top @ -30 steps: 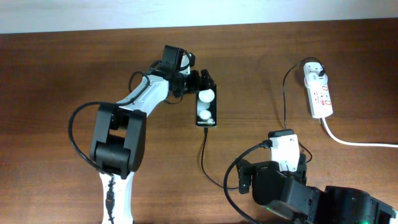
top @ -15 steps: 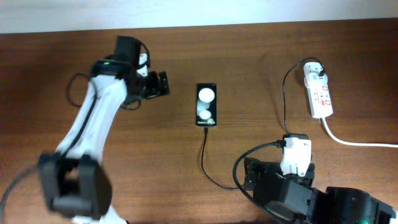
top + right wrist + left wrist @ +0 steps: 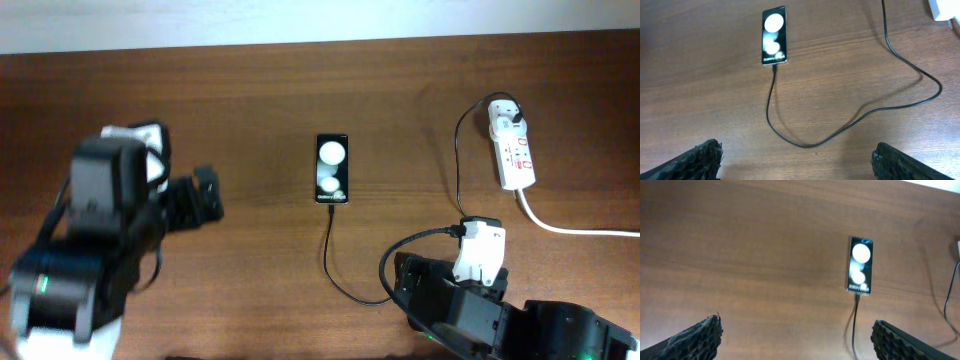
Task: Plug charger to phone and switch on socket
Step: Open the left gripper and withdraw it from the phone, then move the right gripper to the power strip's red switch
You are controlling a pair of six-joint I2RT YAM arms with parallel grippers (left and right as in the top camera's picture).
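The black phone (image 3: 332,169) lies flat at the table's middle, its screen showing two white round spots. It also shows in the left wrist view (image 3: 860,266) and the right wrist view (image 3: 774,36). The thin black charger cable (image 3: 328,250) meets the phone's near end, loops across the table (image 3: 805,145) and rises to a white plug (image 3: 508,118) in the white socket strip (image 3: 516,155). My left gripper (image 3: 205,195) is open and empty, well left of the phone (image 3: 795,340). My right gripper (image 3: 796,160) is open and empty, above the cable loop.
The strip's thick white cord (image 3: 570,228) runs off to the right edge. A corner of the strip shows at the top right of the right wrist view (image 3: 941,7). The brown wooden table (image 3: 250,90) ends at a pale wall at the back.
My left arm has risen from the phone's side and swung away to the left and back toward me. The phone and cable have stayed put. The right arm has barely shifted.
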